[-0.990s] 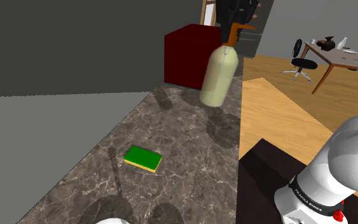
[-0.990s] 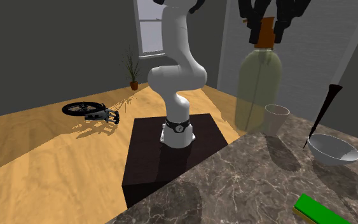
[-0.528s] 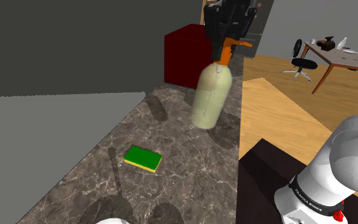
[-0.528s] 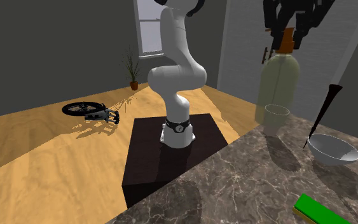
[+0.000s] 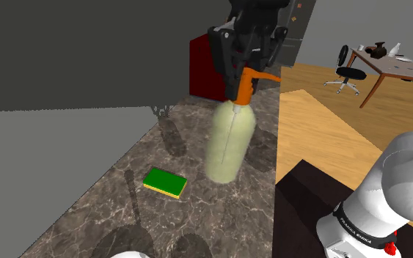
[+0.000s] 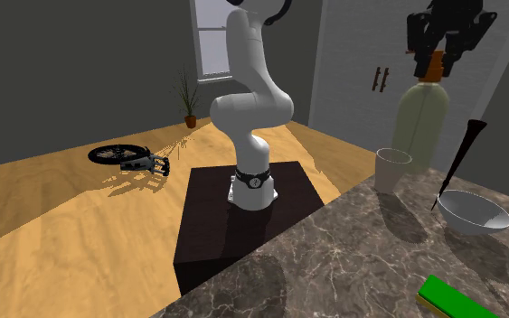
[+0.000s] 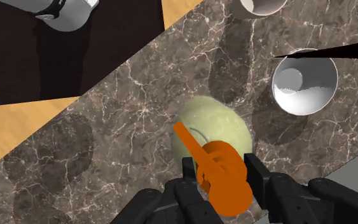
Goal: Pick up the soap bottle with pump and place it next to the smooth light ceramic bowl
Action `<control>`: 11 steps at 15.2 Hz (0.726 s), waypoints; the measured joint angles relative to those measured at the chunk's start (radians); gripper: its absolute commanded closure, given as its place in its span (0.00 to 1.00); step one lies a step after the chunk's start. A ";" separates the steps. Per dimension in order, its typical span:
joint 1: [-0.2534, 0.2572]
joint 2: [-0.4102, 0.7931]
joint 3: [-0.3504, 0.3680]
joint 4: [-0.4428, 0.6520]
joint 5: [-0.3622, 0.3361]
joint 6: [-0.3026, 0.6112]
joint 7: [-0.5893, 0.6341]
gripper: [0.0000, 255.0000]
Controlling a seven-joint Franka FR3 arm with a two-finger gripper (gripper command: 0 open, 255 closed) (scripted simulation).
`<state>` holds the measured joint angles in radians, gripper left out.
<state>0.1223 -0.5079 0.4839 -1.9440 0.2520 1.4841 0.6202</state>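
Bottle (image 5: 230, 143): pale green with an orange pump, held upright over the bench (image 5: 197, 212), near the bowl.
Gripper (image 5: 245, 73): pointing down, clasping the pump.
Arm (image 6: 252, 81): rising from its stand (image 6: 243, 226).
Bowl (image 6: 472, 215): pale, beside a cup (image 6: 392, 169).

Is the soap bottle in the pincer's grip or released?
Gripped: the pincer clasps the soap bottle by its orange pump, one finger each side.

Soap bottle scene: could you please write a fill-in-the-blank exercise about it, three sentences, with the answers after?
1. The gripper clasps the soap bottle by its ____ pump.
2. The sponge on the counter has a ____ top.
3. The arm's dark stand rests on a ____ floor.

Missing words: orange; green; wooden.
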 measured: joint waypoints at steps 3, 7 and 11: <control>0.015 0.021 0.074 0.011 0.022 0.026 0.084 1.00; 0.027 0.061 0.168 0.032 0.037 0.064 0.185 1.00; 0.021 0.150 0.286 0.100 0.018 0.100 0.304 1.00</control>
<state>0.1436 -0.3582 0.7700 -1.8438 0.2696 1.5838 0.9244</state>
